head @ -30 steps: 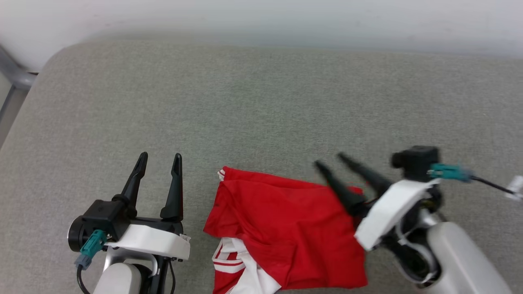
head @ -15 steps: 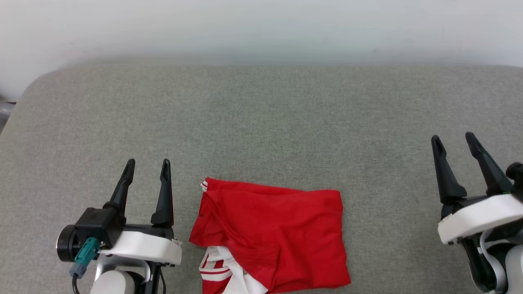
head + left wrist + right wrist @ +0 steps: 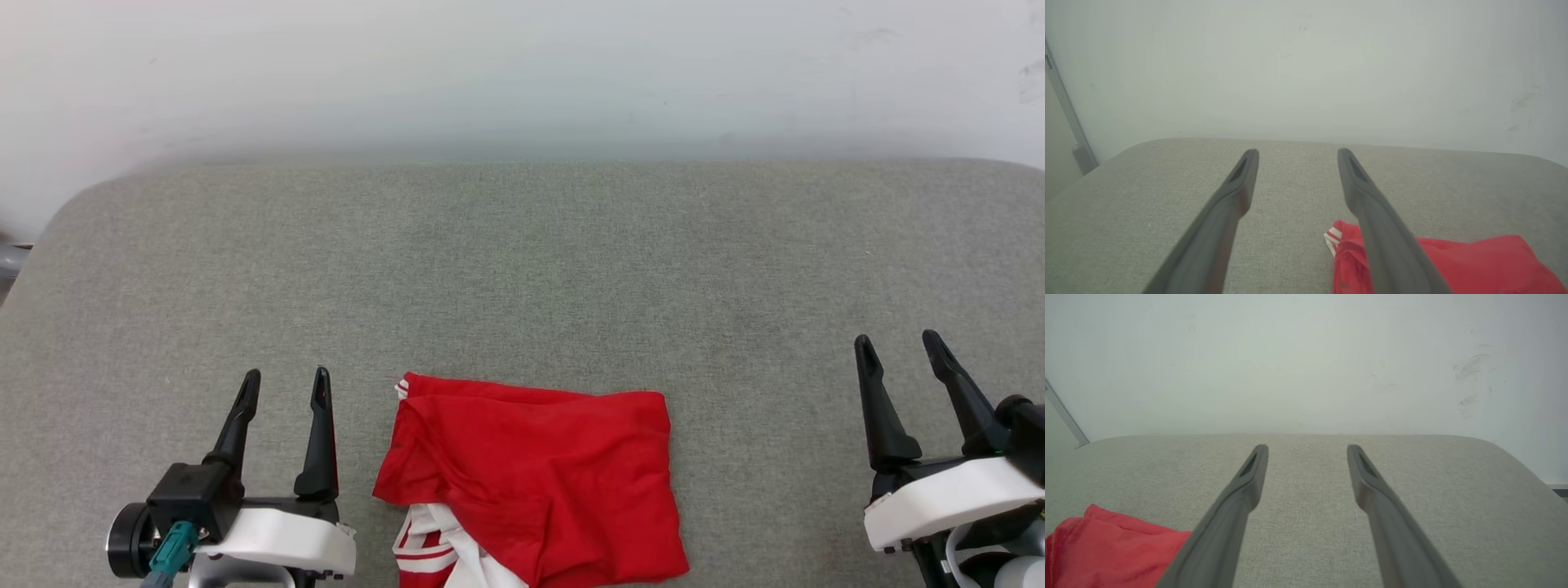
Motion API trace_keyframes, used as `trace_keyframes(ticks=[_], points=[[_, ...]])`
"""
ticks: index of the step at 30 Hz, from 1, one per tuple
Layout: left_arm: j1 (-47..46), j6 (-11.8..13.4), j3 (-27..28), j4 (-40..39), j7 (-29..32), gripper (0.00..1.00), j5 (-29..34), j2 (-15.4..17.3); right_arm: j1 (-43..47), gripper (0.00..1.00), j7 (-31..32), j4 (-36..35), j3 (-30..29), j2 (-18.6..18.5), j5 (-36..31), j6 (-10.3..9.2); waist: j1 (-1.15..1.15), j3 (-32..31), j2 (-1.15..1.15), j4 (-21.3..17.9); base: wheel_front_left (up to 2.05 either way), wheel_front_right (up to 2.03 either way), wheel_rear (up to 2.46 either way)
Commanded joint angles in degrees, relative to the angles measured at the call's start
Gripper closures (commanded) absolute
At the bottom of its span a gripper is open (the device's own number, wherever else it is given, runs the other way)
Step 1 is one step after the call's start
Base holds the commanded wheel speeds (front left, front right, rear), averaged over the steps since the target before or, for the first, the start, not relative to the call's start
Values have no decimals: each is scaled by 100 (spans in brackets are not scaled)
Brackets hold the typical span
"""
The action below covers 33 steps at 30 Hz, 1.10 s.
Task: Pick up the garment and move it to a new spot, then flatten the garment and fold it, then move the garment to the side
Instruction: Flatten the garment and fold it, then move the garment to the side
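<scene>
Across the grey tabletop (image 3: 522,261), at its near side, garment (image 3: 539,482) lies folded btwn left tool (image 3: 286,376) & right tool (image 3: 896,339), touching neither. Looks light, soft, floppy; I'd pinch both far corners thru all layers. Both tools spread, empty. Near hem cut off by frame; striped white sleeve (image 3: 424,549) half tucked under, layer count unclear
</scene>
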Motion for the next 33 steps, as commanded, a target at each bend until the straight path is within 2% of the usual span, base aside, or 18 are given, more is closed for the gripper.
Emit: trace_keyframes(ticks=[1,11,14,18,26,28,33], points=[[61,20,2,-18,-14,0,21,2,77,0,5,-43,1,32,-12,-2,0,5,0,-7,0,0,0],[-17,8,-35,-21,-14,0,17,28,84,0,183,-55,-30,119,38,-2,0,44,0,-16,0,0,0],[-67,8,-54,-28,-14,0,24,27,122,0,402,6,-79,65,60,-2,0,71,0,17,0,0,0],[-215,-18,-117,-61,-14,0,46,1,263,0,1214,154,-80,-107,298,-2,0,196,0,130,0,0,0],[-513,-76,-193,-177,-14,0,102,-153,434,0,3237,253,546,-461,1292,-2,0,556,0,500,0,0,0],[-528,-84,-188,-195,-14,0,99,-204,373,0,3515,240,706,-465,1446,-2,0,636,0,580,0,0,0],[-589,-147,-169,-203,-14,0,118,-287,33,0,3756,373,1063,-330,1772,-2,0,850,0,749,0,0,0]])
